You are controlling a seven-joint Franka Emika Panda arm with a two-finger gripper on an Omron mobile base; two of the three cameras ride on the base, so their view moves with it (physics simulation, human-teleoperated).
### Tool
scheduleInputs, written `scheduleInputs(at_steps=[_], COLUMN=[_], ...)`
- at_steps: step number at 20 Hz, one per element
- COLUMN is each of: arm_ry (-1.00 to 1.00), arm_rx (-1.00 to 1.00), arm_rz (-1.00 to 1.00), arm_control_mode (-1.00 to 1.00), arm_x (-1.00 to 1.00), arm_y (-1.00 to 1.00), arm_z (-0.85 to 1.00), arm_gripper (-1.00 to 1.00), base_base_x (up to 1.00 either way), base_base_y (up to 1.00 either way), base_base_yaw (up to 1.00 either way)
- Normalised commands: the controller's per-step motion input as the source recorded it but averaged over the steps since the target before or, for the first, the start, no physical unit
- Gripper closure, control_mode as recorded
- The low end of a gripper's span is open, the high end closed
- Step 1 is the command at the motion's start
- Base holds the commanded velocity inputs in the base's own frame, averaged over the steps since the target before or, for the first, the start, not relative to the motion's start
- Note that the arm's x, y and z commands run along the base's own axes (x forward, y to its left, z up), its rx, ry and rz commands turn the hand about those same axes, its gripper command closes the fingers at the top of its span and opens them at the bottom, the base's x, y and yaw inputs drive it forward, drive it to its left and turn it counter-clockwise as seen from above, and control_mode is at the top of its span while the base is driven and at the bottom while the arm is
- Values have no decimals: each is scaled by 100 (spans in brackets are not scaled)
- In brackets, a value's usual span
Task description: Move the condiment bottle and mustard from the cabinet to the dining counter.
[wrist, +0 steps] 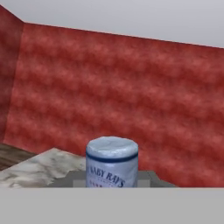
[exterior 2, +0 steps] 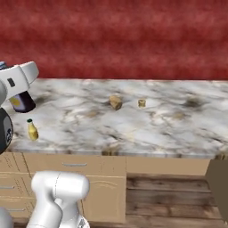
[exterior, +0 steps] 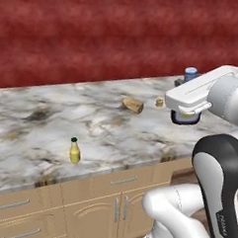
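Short of the front edge of the long white marble tabletop [exterior: 52,112], veined grey and gold, my hand [exterior: 189,97] is partly closed around the middle of the condiment bottle [exterior: 185,117], a small dark purple-brown bottle with a narrow neck. Its pale bluish-white cap [wrist: 112,153] rises close between my fingers, with a printed label below it. The dark base hangs under the hand, nearer the front edge than the back. It does not touch the stone. The mustard [exterior: 75,151], a small glossy yellow bottle with a dark green cap, stands upright near the front edge, well apart from my hand. So I judge this to be the carrying of the second bottle to the counter. The next move calls for driving on up to the counter with the bottle held, without tipping the narrow, top-heavy shape. The polished marble looks slick, so a sideways nudge could slide the bottle. A rough tan cork-like lump [exterior: 133,105] lies on its side mid-tabletop, with a small tan cup [exterior: 159,101] just beyond it. Tan wooden drawers [exterior: 122,180] with short silver handles sit below the front edge.
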Motion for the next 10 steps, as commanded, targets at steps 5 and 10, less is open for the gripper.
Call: scheduleInputs(at_steps=[5,10], arm_ry=[0,0], arm_rx=[0,0], arm_rz=[0,0], arm_control_mode=[100,100], arm_x=[0,0], arm_y=[0,0], arm_z=[0,0], arm_gripper=[100,100], base_base_x=[53,47], base_base_y=[-22,-24], base_base_yaw=[8,9])
